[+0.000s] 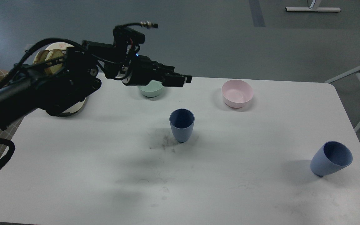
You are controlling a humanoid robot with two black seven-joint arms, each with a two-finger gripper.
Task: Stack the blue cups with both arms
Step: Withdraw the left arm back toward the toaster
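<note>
One blue cup stands upright near the middle of the white table, with nothing touching it. A second blue cup stands near the table's right edge. My left arm comes in from the left and is raised above the table. Its gripper points right, above and behind the middle cup and well clear of it. It holds nothing, and its fingers look slightly apart. My right arm is out of view.
A pale green bowl sits at the back, partly behind my left gripper. A pink bowl sits at the back right. A cream toaster with bread slices stands at the back left, mostly hidden by my arm. Dark smudges mark the table beside the middle cup.
</note>
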